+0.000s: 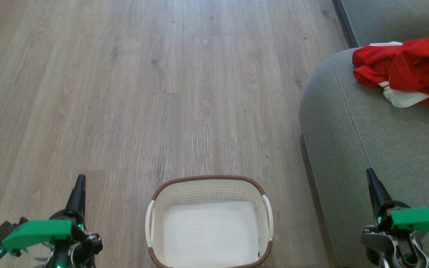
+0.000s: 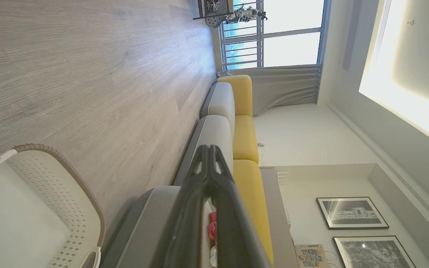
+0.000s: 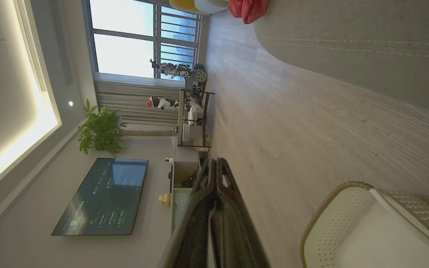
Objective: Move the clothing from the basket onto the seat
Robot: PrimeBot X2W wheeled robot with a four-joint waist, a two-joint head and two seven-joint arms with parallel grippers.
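Clothing, look: bright red soft fabric clothing [image 1: 412,67], crumpled in a loose heap. A white panel pokes out at its lower edge, and there's a thin red-and-white striped trim along the upper-left fold.
Clothing, place: it's up on the large grey-green upholstered seat [image 1: 367,130], at the far right of the head view. The heap runs off the right edge and sits well apart from the basket.
Basket: the small oval cream-white plastic basket [image 1: 207,190] has perforated sides, a brown woven-look rim and 2 white handles. It sits on the grey wood-look floor [image 1: 162,93] at bottom centre, between the 2 grippers.
Inside the basket: a flat white liner [image 1: 210,230] shows right across the bottom.
Seat: rounded edge and pale stitching lines running down its top. Its front edge stands just beside the basket, on the robot's right.
Left arm: the left gripper [image 1: 81,178] is low at the lower left, over bare floor beside the basket. Its fingers point up the view, with a green housing behind them.
Left jaws: in the left wrist view the 2 long dark fingers meet at the tips, pressed together with nothing held.
Right arm: the right gripper [image 1: 370,173] is low at the lower right, over the seat's front edge, fingers pointing up.
Right jaws: in the right wrist view the fingers lie together, closed and empty.
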